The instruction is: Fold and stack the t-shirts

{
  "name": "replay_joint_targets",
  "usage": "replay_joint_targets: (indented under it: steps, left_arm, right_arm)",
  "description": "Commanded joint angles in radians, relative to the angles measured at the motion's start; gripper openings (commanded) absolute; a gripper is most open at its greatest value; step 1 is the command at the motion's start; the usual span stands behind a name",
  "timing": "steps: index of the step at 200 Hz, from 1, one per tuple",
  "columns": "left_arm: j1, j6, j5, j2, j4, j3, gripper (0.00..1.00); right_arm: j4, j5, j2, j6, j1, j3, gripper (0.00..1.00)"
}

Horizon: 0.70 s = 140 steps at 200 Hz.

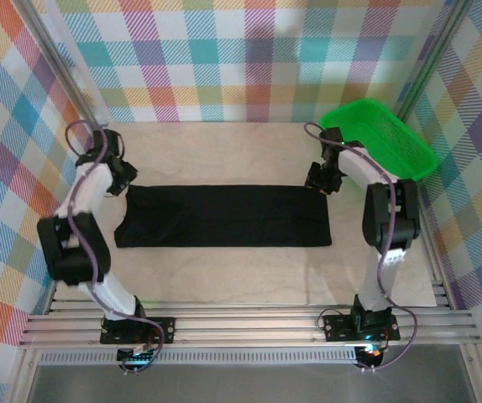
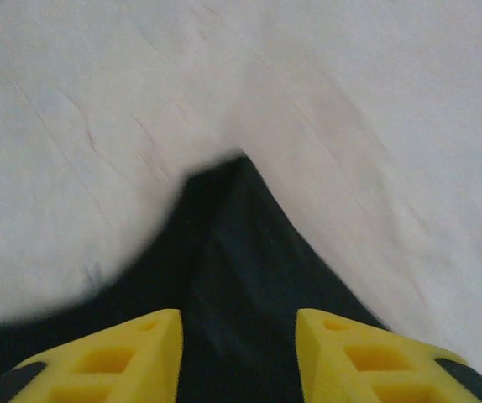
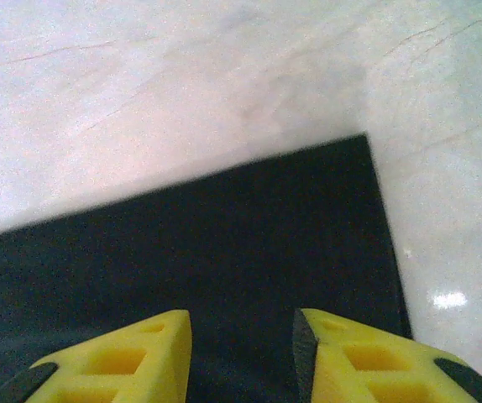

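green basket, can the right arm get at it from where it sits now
Probably yes: the green basket lies close beside the right gripper, which hovers open over the black t-shirt; nothing stands between them.

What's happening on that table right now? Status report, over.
Left end effector open over black t-shirt, left end. Right end effector open over its right corner. T-shirt flat, one long strip. Green basket far right, not blocking.

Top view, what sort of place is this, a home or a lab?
Probably a lab test cell, not a home: a left arm and right arm bolted to metal rails, plaid backdrop walls boxing in the table, one t-shirt laid out.
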<state>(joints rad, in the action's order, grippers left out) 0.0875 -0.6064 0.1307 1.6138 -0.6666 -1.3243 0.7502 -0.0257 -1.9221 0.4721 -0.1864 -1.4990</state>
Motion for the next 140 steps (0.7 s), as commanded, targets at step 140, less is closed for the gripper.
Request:
replay_joint_targets:
  steps: [140]
  left_arm:
    - [-0.528,0.242,0.066,0.015,-0.064,0.329,0.33]
  right_arm:
    - [-0.359,-0.527,0.489,0.116,-0.147,0.393,0.49]
